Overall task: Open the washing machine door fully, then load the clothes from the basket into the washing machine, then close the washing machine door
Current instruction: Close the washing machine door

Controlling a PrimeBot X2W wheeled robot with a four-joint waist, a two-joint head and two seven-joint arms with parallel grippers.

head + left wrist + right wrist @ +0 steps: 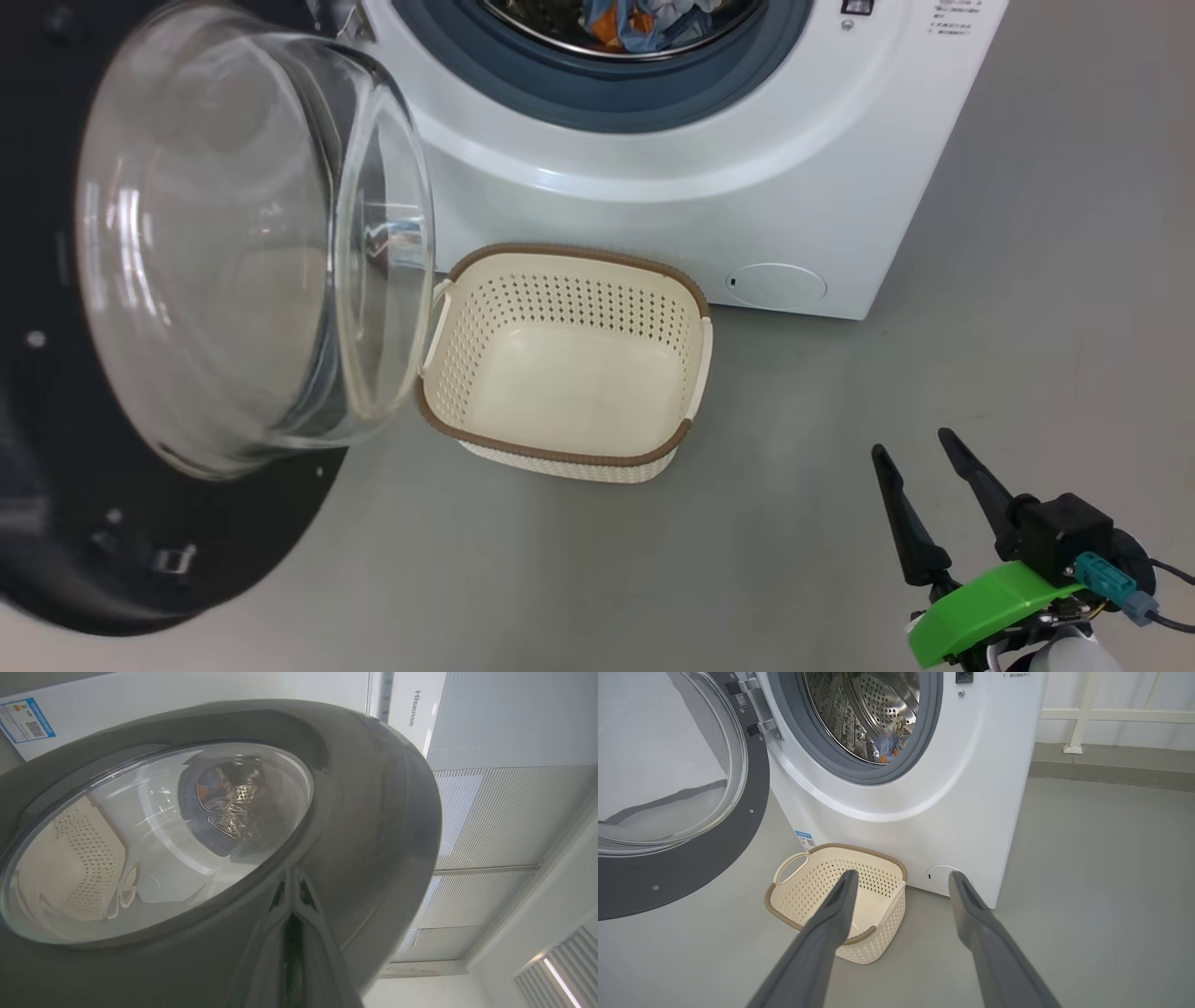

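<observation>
Clothes (644,23) sit in the washing machine (794,187), the basket (560,252) before it empty, so I'd press the washing machine door (56,523), standing wide at left, evenly shut with my left gripper (290,877), its grip unclear to me, keeping my spread-fingered right gripper (910,441) clear.

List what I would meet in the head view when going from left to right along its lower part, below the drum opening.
washing machine door → basket → round white flap → right gripper
</observation>
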